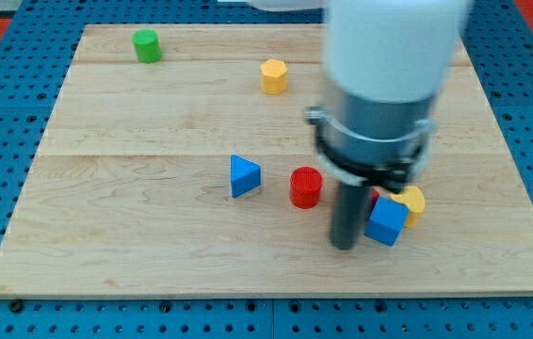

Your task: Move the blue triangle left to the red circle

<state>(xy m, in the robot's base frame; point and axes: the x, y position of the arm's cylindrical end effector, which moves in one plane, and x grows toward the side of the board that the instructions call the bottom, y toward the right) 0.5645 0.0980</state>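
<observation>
Already the blue triangle (pixel 244 176) sits just to the view's left of the red circle (pixel 306 186), a narrow strip of bare wood between them, both near the middle of the wooden board (pixel 116 217) and somewhat toward its bottom edge. To my judgement the task looks close to met, since the triangle lies on the wanted side and only a small gap is left.

My tip (pixel 344 247) stands on the circle's other side, toward the bottom right of the board, touching neither task block. It has no jaws to open or close, being a plain rod, and it holds nothing.

Right beside the tip on the view's right lies a blue cube (pixel 386 222), with a yellow block (pixel 411 201) tucked behind it and a sliver of something red between rod and cube, too hidden to name.

Far off, a yellow hexagonal block (pixel 274 76) sits near the top edge and a green cylinder (pixel 147 45) near the top left corner, both well out of the way.
</observation>
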